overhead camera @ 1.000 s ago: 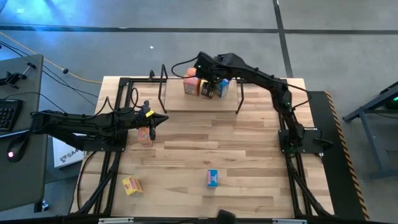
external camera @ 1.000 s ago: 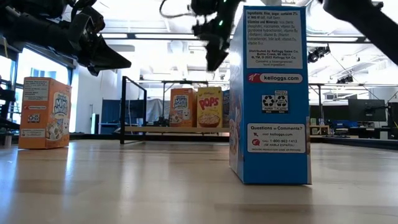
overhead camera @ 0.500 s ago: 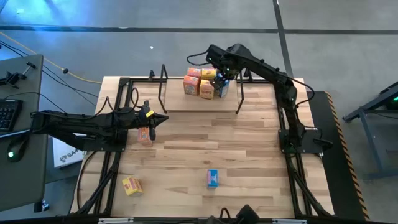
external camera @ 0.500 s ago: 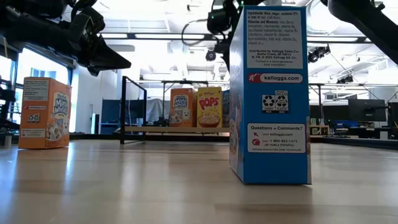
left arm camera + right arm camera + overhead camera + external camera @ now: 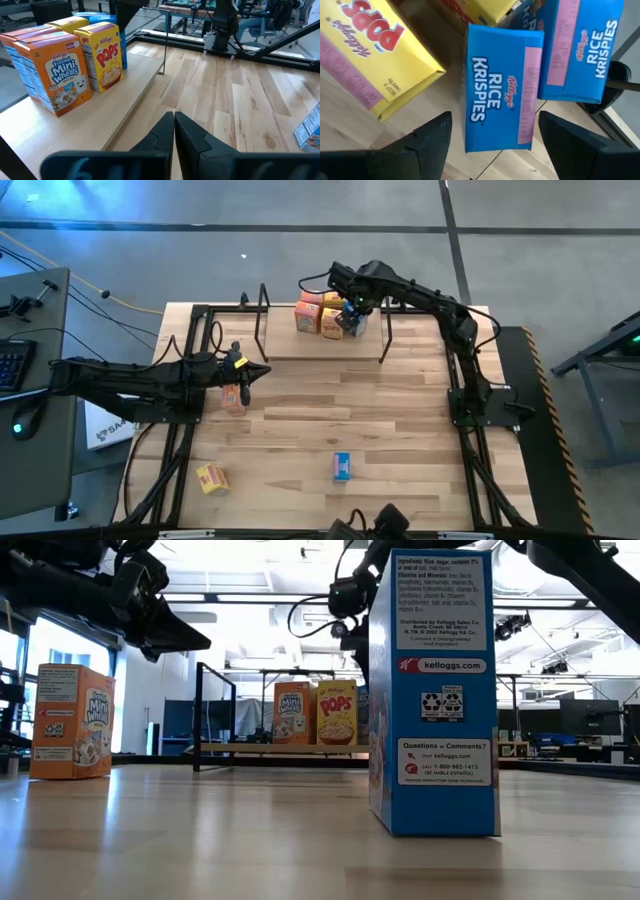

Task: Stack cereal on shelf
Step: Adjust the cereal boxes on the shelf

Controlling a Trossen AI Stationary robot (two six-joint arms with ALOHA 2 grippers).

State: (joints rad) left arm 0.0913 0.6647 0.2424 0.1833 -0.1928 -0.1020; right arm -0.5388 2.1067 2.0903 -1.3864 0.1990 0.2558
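Observation:
The shelf (image 5: 300,345) stands at the table's far side. On it stand orange boxes (image 5: 309,314), yellow Pops boxes (image 5: 331,320) and two blue Rice Krispies boxes (image 5: 500,90). My right gripper (image 5: 493,117) is open above the shelf (image 5: 350,308), pointing down, one finger on either side of the nearer blue box without plainly touching it. My left gripper (image 5: 255,372) is shut and empty, level above the table at the left, pointing right, across the table. Loose on the table are an orange box (image 5: 233,396), a yellow box (image 5: 212,477) and a blue box (image 5: 341,467).
Black wire uprights (image 5: 262,310) stand at both ends of the shelf, the right one (image 5: 386,335) next to my right gripper. In the low view the loose blue box (image 5: 435,690) stands close in front and hides the shelf's right part. Bare table lies between the shelf and the near boxes.
My right gripper has come down from higher over the shelf's boxes and moved across over the blue boxes. The orange and yellow boxes on the shelf show uncovered now. My left arm has kept still.

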